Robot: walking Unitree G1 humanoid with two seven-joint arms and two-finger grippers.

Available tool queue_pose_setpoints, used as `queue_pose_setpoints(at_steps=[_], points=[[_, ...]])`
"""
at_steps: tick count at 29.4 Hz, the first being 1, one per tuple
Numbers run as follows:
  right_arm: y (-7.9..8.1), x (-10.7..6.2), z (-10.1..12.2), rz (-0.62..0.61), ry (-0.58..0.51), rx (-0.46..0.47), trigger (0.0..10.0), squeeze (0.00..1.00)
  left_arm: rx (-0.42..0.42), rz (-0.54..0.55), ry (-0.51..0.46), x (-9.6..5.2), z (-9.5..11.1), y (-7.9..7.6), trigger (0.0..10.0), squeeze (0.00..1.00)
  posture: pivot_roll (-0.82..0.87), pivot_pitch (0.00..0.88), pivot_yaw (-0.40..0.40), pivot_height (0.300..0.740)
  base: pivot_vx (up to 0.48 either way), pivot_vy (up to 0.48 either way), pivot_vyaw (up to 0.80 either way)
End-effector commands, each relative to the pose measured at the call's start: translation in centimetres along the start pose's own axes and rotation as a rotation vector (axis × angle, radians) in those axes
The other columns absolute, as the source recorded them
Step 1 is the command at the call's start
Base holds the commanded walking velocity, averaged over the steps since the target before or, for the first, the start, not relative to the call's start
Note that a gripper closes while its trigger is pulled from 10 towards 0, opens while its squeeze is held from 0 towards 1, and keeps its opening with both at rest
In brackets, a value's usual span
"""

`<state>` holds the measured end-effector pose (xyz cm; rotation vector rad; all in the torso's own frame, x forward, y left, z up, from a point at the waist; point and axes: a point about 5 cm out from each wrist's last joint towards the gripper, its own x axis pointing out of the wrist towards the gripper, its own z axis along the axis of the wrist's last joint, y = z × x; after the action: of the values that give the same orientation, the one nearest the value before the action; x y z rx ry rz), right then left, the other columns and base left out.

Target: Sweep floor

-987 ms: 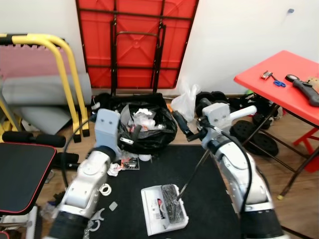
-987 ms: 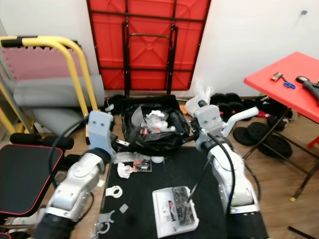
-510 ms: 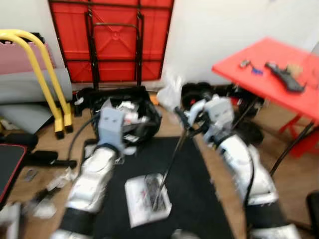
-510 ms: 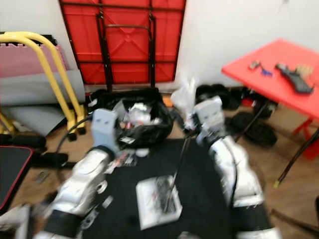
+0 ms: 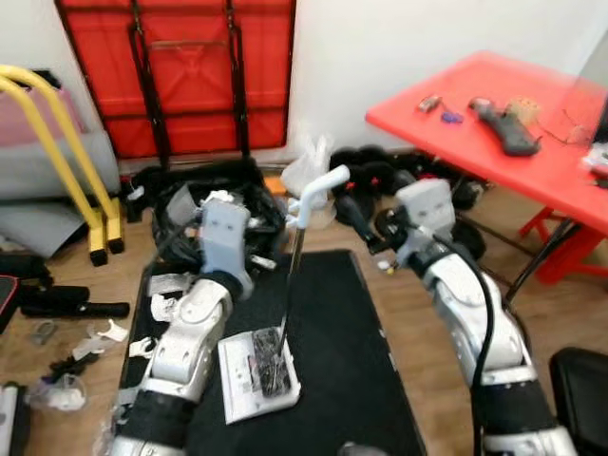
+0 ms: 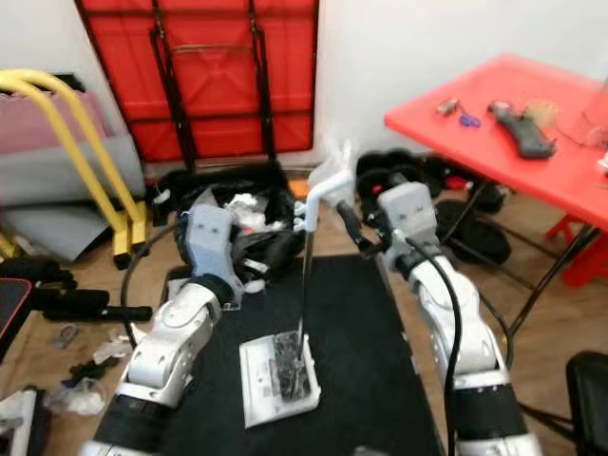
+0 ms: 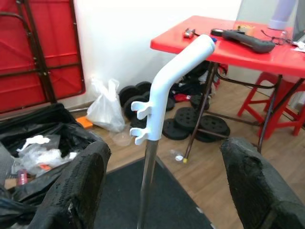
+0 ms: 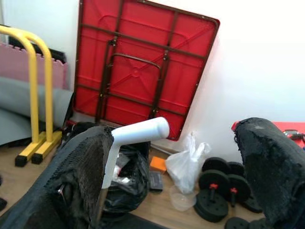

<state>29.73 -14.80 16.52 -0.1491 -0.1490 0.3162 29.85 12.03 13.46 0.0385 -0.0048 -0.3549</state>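
Observation:
A white dustpan [image 5: 255, 376] with a dark rectangular panel rests on the black mat [image 5: 332, 370]. Its metal pole [image 5: 288, 285] rises upright to a white angled handle [image 5: 318, 184]. My left gripper [image 7: 164, 162] is open, its fingers [image 7: 81, 186] spread wide with the handle [image 7: 167, 90] ahead of them, apart. Just right of the handle, my right gripper [image 5: 351, 211] is open too. In the right wrist view the handle [image 8: 138, 133] sits ahead between the spread fingers [image 8: 81, 171], not touched.
A black trash bag [image 5: 180, 204] full of litter sits behind the mat. A red table [image 5: 494, 114] stands at the right, with weight plates [image 5: 418, 185] under it. A folded red table [image 5: 171, 76] leans on the wall. A yellow frame [image 5: 57, 142] and scattered litter [image 5: 95, 332] lie left.
The camera has swung to the right. The pole, earlier leaning at my right gripper, now stands upright between both arms with the right gripper off it.

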Motion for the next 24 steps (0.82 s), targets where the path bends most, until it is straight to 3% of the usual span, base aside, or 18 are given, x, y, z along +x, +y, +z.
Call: queue_pose_setpoints(at_steps=[1,6,13,16,24], points=[[-0.04,0.1,-0.3,0.003,0.037,0.002,10.0,0.0,0.0,0.011,0.014,-0.18,-0.2,0.41,10.0,0.0,-0.13,0.012,-0.148,0.74,0.262,0.0,0.8],[-0.18,0.15,0.01,-0.002,0.004,0.056,10.0,0.0,-0.001,0.008,0.011,-0.13,-0.19,0.37,10.0,0.0,-0.14,0.013,-0.149,0.74,0.37,0.0,0.64],[0.15,0.12,-0.26,0.036,0.027,0.017,10.0,0.0,-0.008,0.008,0.007,-0.08,-0.16,0.32,10.0,0.0,-0.14,0.016,-0.15,0.74,0.361,0.0,0.11],[0.59,0.02,-0.18,0.085,0.017,0.007,10.0,0.0,-0.01,0.008,0.005,-0.07,-0.15,0.29,10.0,0.0,-0.14,0.016,-0.152,0.74,0.354,0.0,0.8],[0.54,0.13,-0.16,0.074,0.027,-0.009,10.0,0.0,-0.023,0.016,-0.004,-0.01,-0.08,0.41,10.0,0.0,-0.15,0.018,-0.149,0.74,0.28,0.0,0.0]])
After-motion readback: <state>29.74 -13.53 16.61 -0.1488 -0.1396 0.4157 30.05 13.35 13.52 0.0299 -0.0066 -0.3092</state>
